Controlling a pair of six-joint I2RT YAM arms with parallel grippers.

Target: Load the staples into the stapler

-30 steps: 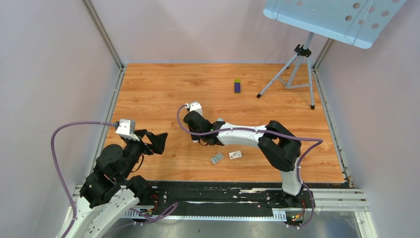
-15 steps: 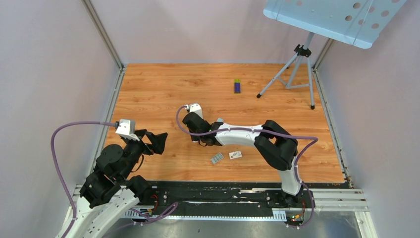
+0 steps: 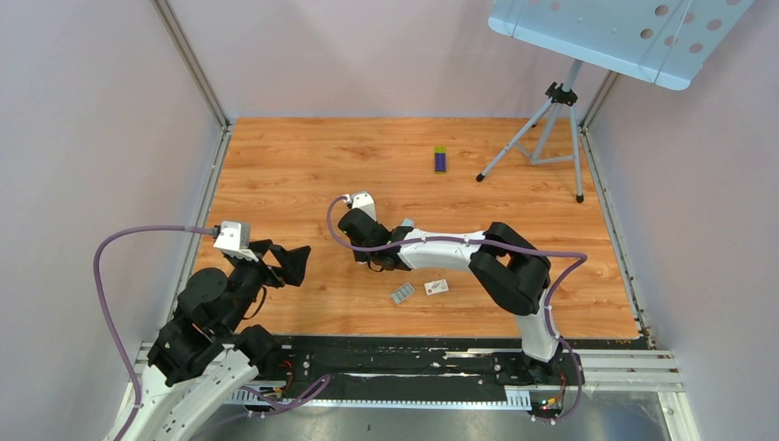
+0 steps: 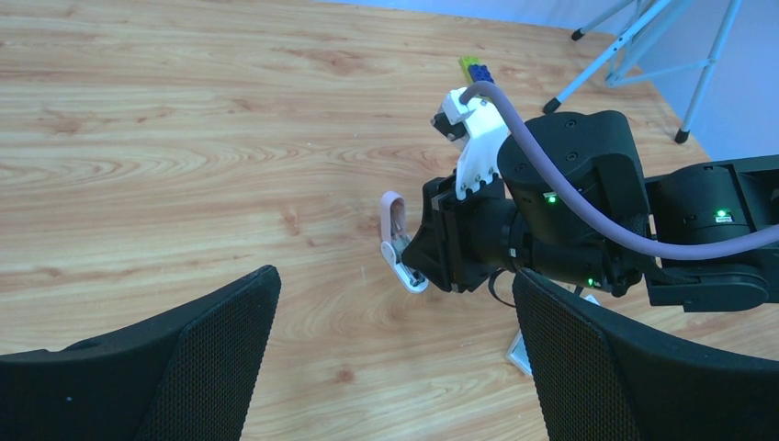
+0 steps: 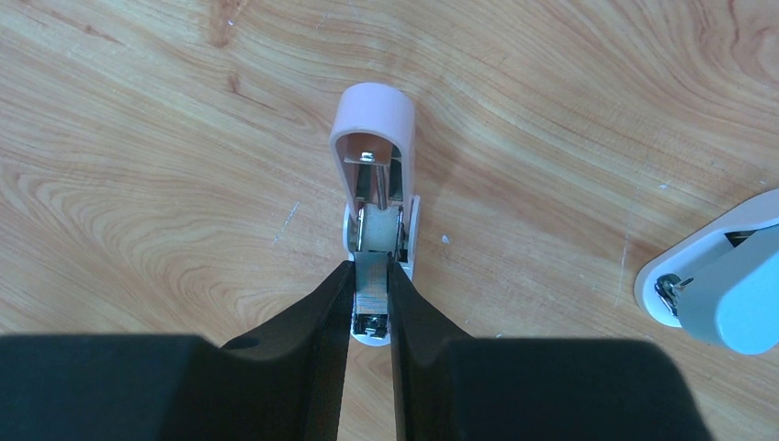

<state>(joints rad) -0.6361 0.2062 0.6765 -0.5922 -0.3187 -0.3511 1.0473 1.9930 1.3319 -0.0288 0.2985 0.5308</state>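
The right claw (image 5: 370, 276) pinches the grey ridged metal staples (image 5: 371, 287) between its tips, over the channel of the open pink plastic stapler (image 5: 372, 119) just ahead. The next move probably calls for seating them straight, then letting go.

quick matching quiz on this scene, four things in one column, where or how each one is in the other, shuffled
Things
1. pink stapler
2. staples
3. purple-and-green box
4. left gripper

Place or state
A. lying flat beside the white card
B. open, holding nothing
C. lid swung up, under the right fingers
D. at the far side, near a foot of the tripod

Pairs: 1-C, 2-A, 3-D, 4-B
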